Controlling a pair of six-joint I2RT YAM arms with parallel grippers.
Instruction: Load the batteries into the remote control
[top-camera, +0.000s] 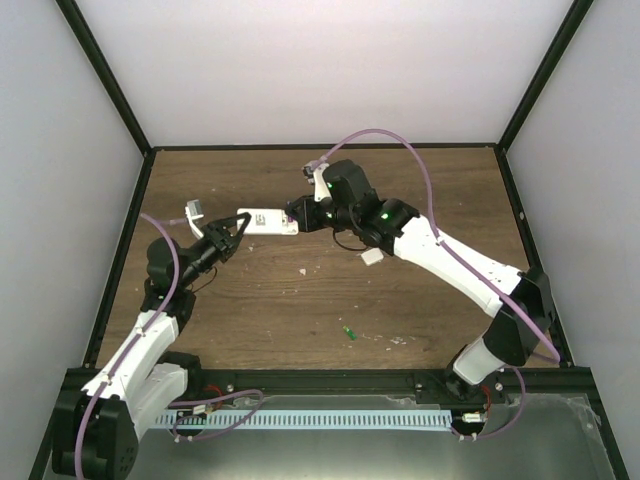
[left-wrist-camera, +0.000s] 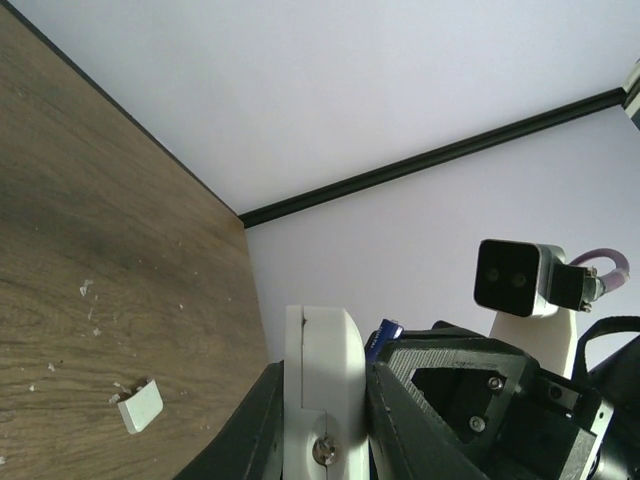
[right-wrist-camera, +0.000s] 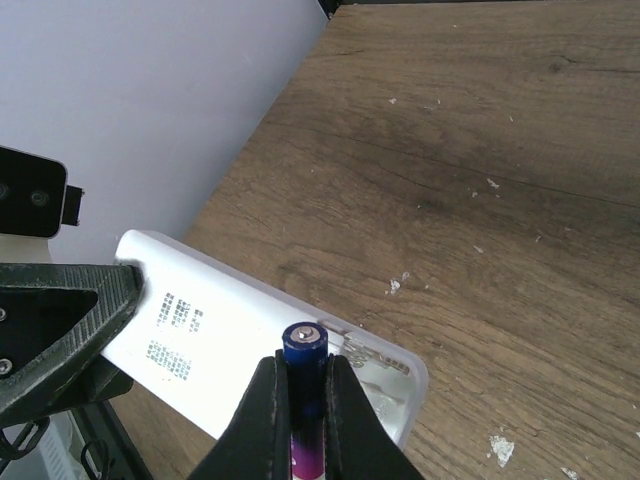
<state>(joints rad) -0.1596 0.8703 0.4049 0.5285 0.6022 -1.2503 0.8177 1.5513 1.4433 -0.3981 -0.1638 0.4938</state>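
Top external view: left fingers (top-camera: 233, 224) closed on the left end of the remote control (top-camera: 268, 220), which appears lifted clear of the tabletop (top-camera: 420, 180) at mid-left, long axis running left to right. Right fingers (top-camera: 299, 214) meet it from the right, at its free end. Right wrist view: right fingers clamped on the purple-blue battery (right-wrist-camera: 304, 345), metal end cap facing the camera, poised just over the open compartment (right-wrist-camera: 372, 358) at the remote's right end. Cannot tell whether it touches the contacts. The battery's long axis seems to stand steeply across the remote's face, not along the bay. Judgement: the coming move needs a tilt to bring the battery parallel to the remote's long axis, then a press down and in. The right arm does the work while the left arm braces. Left wrist view: the remote's edge is pinched between the dark fingers, with the battery tip peeking past it on the right. Green battery (top-camera: 349, 332) lies on the tabletop near centre, well apart from both arms, nearer the right arm. Small white square piece (top-camera: 372, 258) lies just under the right forearm, possibly the cover. Room: bare wood on the far and right sides, walls well away. The tight spot is the two sets of fingers close together at the remote.
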